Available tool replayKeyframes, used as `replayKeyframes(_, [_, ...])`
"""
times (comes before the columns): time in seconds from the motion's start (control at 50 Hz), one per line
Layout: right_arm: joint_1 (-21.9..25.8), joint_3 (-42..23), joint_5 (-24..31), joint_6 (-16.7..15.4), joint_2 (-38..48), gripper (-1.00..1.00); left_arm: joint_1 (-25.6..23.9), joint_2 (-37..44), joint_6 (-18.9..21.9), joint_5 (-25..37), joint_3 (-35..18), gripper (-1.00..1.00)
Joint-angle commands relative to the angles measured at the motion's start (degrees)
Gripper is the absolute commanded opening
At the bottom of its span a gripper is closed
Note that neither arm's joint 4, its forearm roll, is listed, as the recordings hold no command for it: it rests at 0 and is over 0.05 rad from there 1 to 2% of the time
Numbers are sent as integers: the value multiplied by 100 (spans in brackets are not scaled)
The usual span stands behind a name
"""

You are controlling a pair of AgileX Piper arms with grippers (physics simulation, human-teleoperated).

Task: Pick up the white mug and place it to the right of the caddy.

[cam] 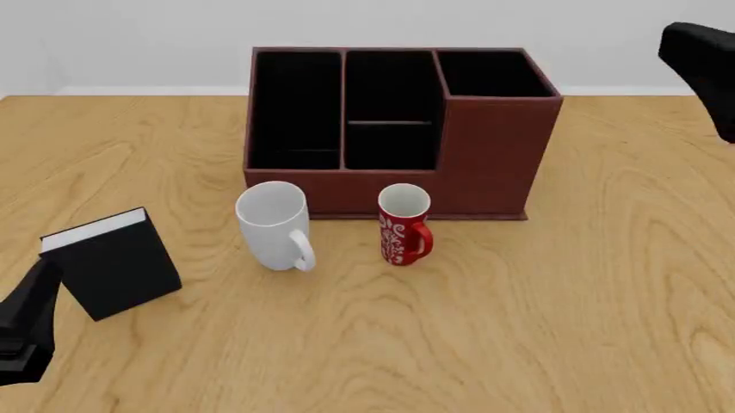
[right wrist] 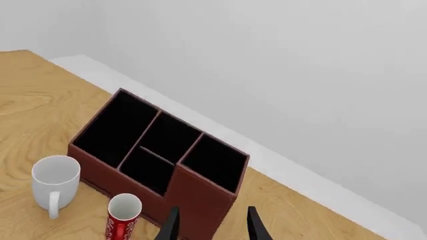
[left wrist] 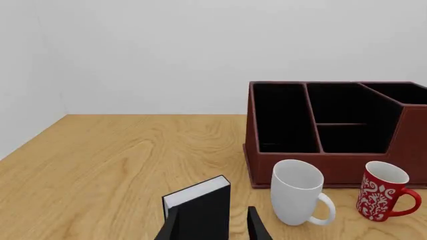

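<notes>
left wrist view: the left gripper (left wrist: 215,227) hangs with its fingers apart and nothing between them, in front of a black book (left wrist: 199,209) standing on the wooden table (left wrist: 100,165); the white mug (left wrist: 298,191) stands upright beside a red mug (left wrist: 381,191), both just in front of the caddy (left wrist: 337,131).

front view: the white mug (cam: 275,225) stands left of the red mug (cam: 404,224), before the caddy (cam: 391,129).

right wrist view: the right gripper (right wrist: 212,225) is parted and empty above the caddy (right wrist: 160,165); the white mug (right wrist: 55,183) is at its front left.
</notes>
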Motion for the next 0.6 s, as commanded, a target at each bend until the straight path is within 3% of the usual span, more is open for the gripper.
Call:
replayKeyframes(0.02, [324,-840,423,-241,1361,100,0,0,0,0,0,100])
replayKeyframes(0.06, [389,-983,514,-142,1522,100,0,0,0,0,0,100])
replayKeyframes(0.3, [441,-1305,733,-224,2066,100,0,0,0,0,0,100])
replayKeyframes(0.44, [717,-1507,810,37,2461,100,0,0,0,0,0,100])
replayKeyframes(0.6, [965,-1466,578,22,2749,100,0,0,0,0,0,100])
